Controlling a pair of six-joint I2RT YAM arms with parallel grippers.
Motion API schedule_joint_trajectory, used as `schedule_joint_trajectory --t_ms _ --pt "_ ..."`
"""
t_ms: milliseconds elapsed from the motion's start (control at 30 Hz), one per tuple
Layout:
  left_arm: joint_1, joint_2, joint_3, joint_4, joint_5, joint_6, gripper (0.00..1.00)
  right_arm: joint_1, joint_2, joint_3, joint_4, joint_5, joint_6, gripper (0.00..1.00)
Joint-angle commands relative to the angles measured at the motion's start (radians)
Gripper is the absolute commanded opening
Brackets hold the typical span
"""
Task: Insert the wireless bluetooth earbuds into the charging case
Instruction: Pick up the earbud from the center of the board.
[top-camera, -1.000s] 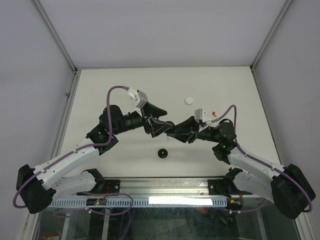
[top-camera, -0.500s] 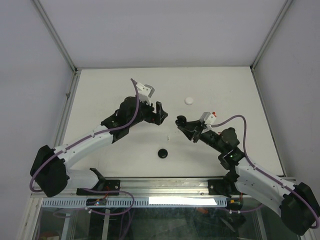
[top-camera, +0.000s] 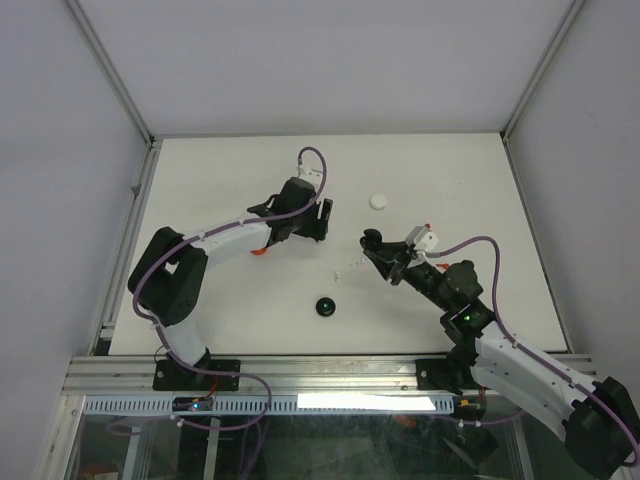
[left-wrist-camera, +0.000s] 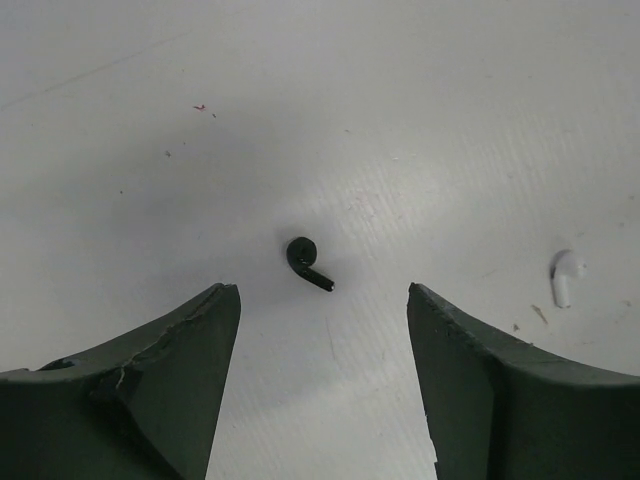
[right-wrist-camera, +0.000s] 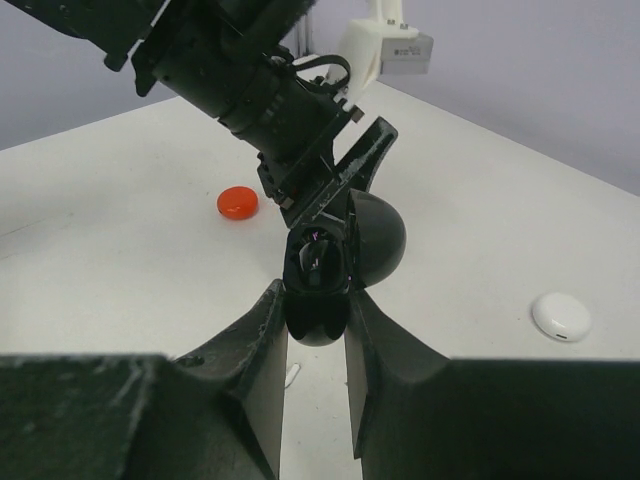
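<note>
My right gripper (top-camera: 374, 246) is shut on a black charging case (right-wrist-camera: 318, 285), held above the table with its round lid (right-wrist-camera: 380, 238) open. My left gripper (left-wrist-camera: 320, 292) is open and empty, low over the table. A black earbud (left-wrist-camera: 306, 262) lies on the table just ahead of its fingertips. A white earbud (left-wrist-camera: 565, 276) lies further right; it also shows in the top view (top-camera: 342, 272) and under the case in the right wrist view (right-wrist-camera: 292, 375). In the top view the left gripper (top-camera: 322, 222) is left of the case.
A white disc (top-camera: 378, 201) lies at the back, also in the right wrist view (right-wrist-camera: 561, 316). A black disc (top-camera: 324, 306) lies near the front. A red disc (right-wrist-camera: 238, 203) lies beside the left arm (top-camera: 230, 236). The left arm's wrist (right-wrist-camera: 270, 80) hangs just beyond the case.
One second ago both grippers met at the table's centre. The left arm has since swung back and to the far side, and the right gripper has drawn back right with the case.
</note>
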Motion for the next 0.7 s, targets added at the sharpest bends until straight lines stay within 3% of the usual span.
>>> schedule_joint_trajectory --t_ms 0,667 --pt "0.005 0.075 0.104 -0.067 -0.051 0.058 0.68 -0.001 -0.019 -0.009 0.035 0.042 -0.024 0.00" --pt "0.003 0.281 0.264 -0.185 -0.048 0.154 0.44 0.000 -0.016 -0.015 0.046 0.032 -0.029 0.00"
